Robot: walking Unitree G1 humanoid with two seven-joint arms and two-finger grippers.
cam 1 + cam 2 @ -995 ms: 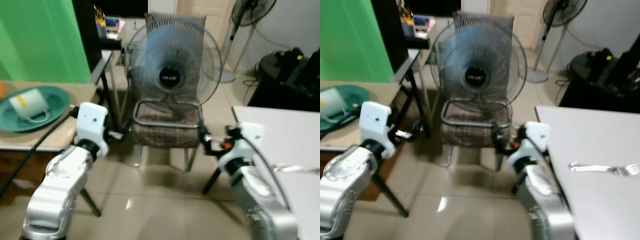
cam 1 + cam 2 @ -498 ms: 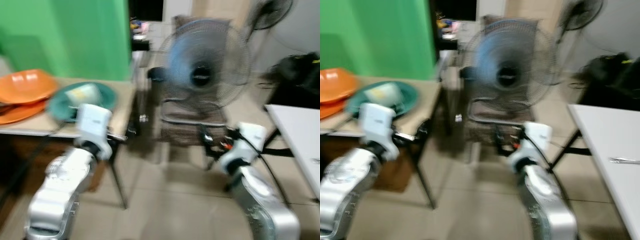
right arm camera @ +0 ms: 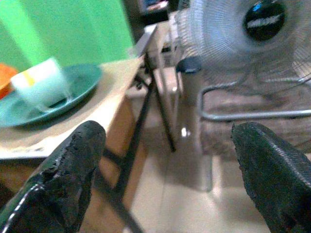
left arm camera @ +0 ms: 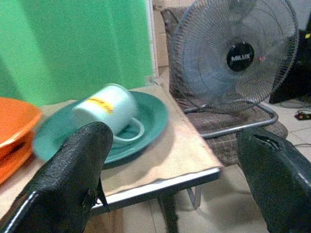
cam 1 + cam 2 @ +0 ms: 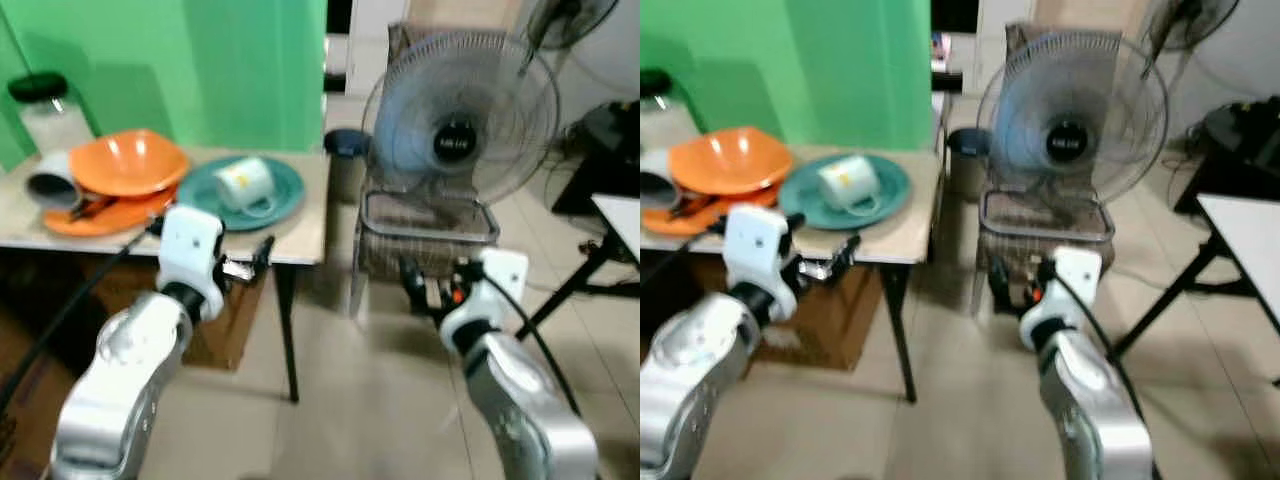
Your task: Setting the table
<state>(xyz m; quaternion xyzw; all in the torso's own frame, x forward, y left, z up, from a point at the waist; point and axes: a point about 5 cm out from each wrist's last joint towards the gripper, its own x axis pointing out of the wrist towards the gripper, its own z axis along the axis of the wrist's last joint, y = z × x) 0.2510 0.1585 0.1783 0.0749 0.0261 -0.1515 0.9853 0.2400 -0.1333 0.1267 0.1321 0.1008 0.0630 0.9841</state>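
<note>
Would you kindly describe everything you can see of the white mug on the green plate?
The white mug is a plain, glossy, ceramic-looking cup with a yellow mark on its side and a loop handle. It lies tipped on its side on the green plate, handle resting on the plate. The plate sits on the beige table beside the orange bowl. Neither gripper touches it; the left gripper is raised, at the table's front edge.

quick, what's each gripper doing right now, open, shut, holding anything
Left gripper: open, holding nothing, near the edge of the table.
Right gripper: open, holding nothing, over the floor in front of the fan.
</note>
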